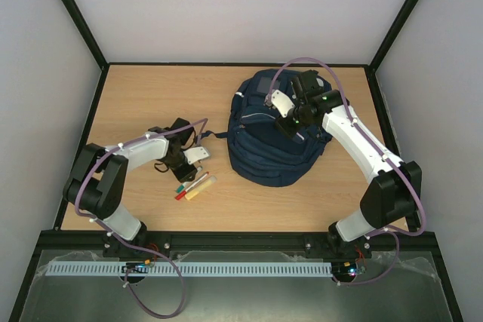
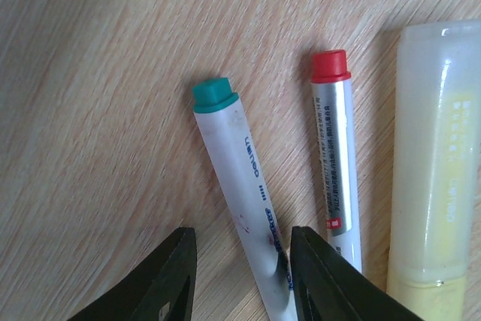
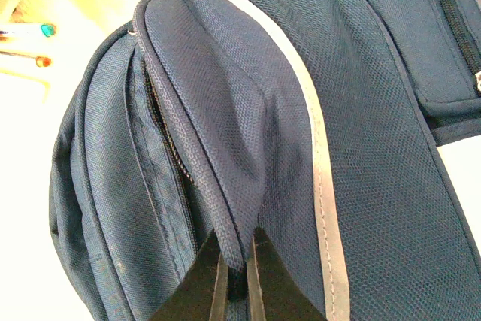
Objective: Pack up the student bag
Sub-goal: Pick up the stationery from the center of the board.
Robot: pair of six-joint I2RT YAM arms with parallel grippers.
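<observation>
Left pincer [image 2: 242,242] stands spread astride the green-capped pen [image 2: 233,155], not yet closed on it. Just beside lie the red-capped pen [image 2: 334,163] and the yellow highlighter [image 2: 436,155], all on the tabletop [image 2: 90,110]. Right pincer [image 3: 237,249] pinches a fabric fold of the student bag [image 3: 285,110], which lies right of centre. Packing looks barely begun, with all three items outside the bag.
</observation>
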